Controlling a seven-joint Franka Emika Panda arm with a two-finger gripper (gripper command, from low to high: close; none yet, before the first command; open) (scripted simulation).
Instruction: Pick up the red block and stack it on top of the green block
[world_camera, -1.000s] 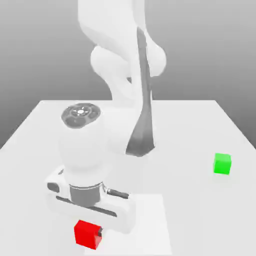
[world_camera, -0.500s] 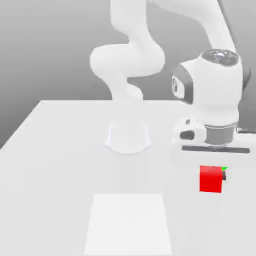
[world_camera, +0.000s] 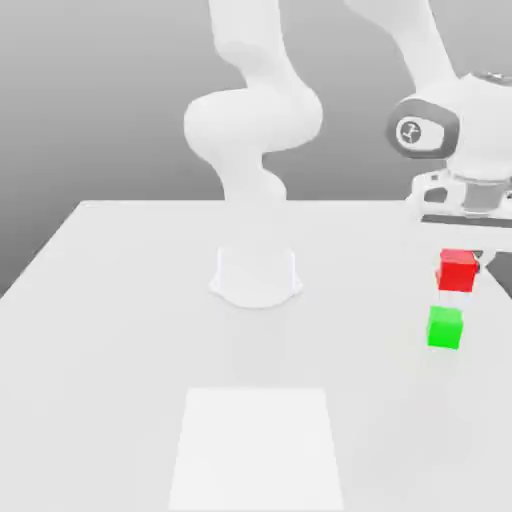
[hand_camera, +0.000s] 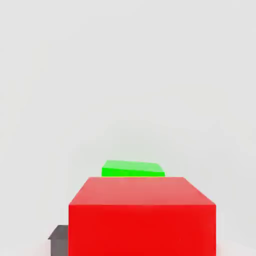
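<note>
Red block (world_camera: 458, 270) is carried clear of the table (world_camera: 120, 330), clamped in the gripper (world_camera: 459, 262), just above the green block (world_camera: 445, 327). Transport appears nearly done; exact alignment, then lowering and release, is called for.

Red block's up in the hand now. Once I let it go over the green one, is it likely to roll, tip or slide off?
Probably not roll: the red block is a flat-faced cube. It looks rigid, so it shouldn't sag on landing. Tipping seems the main risk, since the green block offers a top about the same size; an off-centre drop from the hand could topple it. Matte faces suggest modest slip.
</note>
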